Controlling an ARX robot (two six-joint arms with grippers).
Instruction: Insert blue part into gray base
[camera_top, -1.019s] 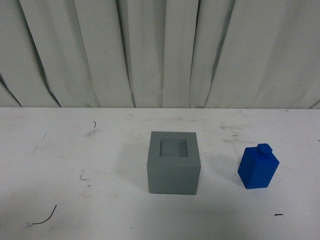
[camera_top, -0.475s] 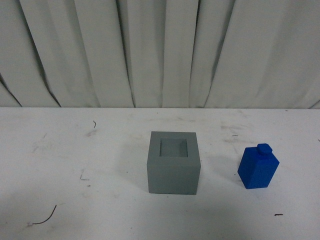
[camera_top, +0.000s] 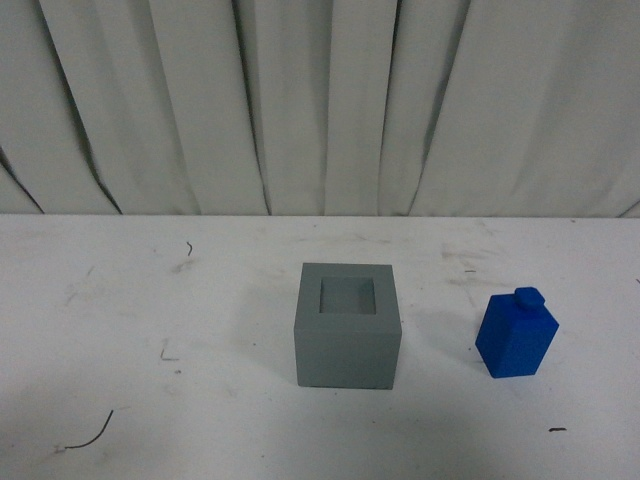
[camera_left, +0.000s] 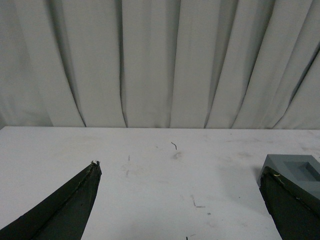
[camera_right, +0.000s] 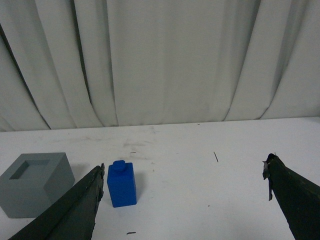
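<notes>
Plainly, both arms hang back off the work: the front camera shows neither one, only the wrist cameras do

Left gripper (camera_left: 180, 170): fingers spread wide, nothing between them but bare white table (camera_top: 150, 300); dark fingertips high over the tabletop, pointing toward the far curtain (camera_top: 300, 100)

Right gripper (camera_right: 184, 165): fingers likewise wide apart, gripping nothing, raised above the table and aimed toward the curtain

Gray base (camera_top: 348, 340): sits flat near the middle of the table, square recess in its top face open upward, only the recess's own gray floor showing inside

Blue part (camera_top: 516, 338): stands upright on the table to the right of the base, round stud on top, turned a little so one vertical edge faces near; a strip of bare table lies between it and the base, no contact

View differences: the left wrist camera catches one corner of the base only, partly hidden behind one finger; the right wrist camera takes in both base and blue part side by side, the blue part just beyond one fingertip; the front camera alone shows a thin dark thread (camera_top: 90, 432) lying at the near left of the table
</notes>
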